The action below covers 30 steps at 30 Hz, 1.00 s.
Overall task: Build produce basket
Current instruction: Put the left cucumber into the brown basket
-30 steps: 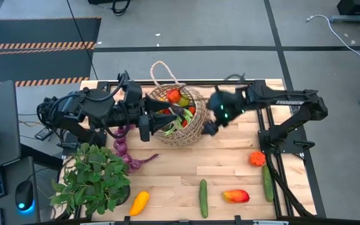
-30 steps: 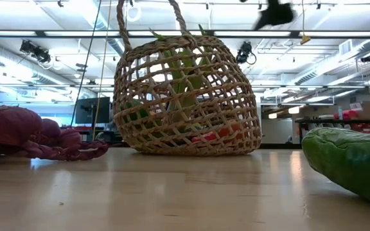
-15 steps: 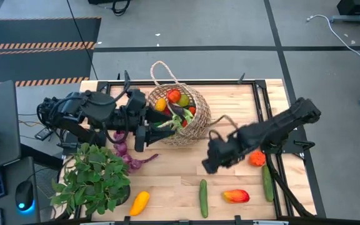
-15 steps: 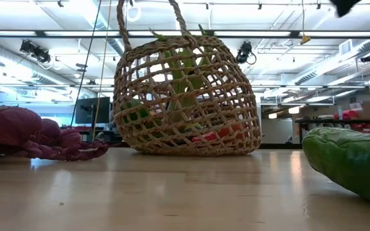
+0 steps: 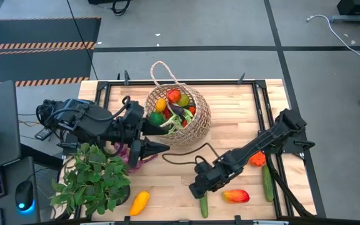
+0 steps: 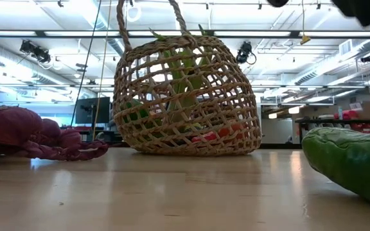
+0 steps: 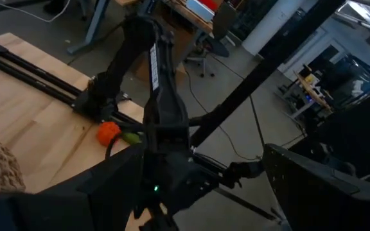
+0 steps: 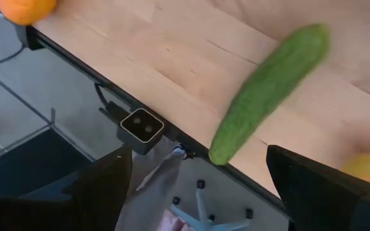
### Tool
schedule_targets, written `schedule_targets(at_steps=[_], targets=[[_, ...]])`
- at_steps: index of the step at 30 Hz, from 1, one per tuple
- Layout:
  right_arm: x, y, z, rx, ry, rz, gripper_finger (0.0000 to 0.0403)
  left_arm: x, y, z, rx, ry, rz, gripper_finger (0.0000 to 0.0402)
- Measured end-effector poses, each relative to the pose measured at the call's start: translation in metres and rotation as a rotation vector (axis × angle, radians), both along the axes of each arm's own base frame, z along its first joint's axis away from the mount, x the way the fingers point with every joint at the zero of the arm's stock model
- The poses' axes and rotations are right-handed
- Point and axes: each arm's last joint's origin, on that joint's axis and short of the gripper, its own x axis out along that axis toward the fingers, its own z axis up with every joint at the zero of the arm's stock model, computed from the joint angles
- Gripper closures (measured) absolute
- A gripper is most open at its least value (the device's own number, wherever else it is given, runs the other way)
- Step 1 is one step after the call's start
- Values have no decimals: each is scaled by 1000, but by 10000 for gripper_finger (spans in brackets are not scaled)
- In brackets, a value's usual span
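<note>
Basket: the basket (image 5: pixel 179 119) stands at about 12 o'clock of the table's centre, already holding orange, red and green produce and a leek; in the low view it sits upright on the wood (image 6: pixel 186 96).
Target item: a cucumber (image 5: pixel 203 203) lies at the table's 6 o'clock edge, lengthwise toward that edge; the right wrist view shows it whole and free of neighbours (image 8: pixel 268 90).
Right gripper: the right gripper (image 5: pixel 200 187) moves well above the cucumber's far end, fingers spread wide and empty.
Advised approach: judged from this, it should descend with the fingers straddling the cucumber's mid-length, across its narrow width, not at the tip, so it does not pivot on lifting.
Neighbours: a red-yellow fruit (image 5: pixel 235 196) lies near at 3 o'clock of the cucumber; a yellow squash (image 5: pixel 139 202) at 9 o'clock, well apart.
Left gripper: the left gripper (image 5: pixel 157 147) waits at 7 o'clock of the basket, fingers apart and empty.
Risk: the cucumber could roll off the near edge.
</note>
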Motion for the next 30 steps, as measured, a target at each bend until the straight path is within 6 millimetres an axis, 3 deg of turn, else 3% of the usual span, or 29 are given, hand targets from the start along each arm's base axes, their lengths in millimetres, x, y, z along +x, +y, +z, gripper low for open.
schedule_targets(at_steps=[8,18,27,30], targets=[[12,7,-28,-36,13,38,42,-1,-1,0,-48,-3,57,77],[5,32,-42,-85,-15,32,42,-1,-6,-7,-45,54,50,77],[10,50,-50,-106,-146,-9,42,2,-12,-11,-82,76,48,77],[7,51,-57,-101,-81,-30,42,2,-15,-12,-92,84,43,77]])
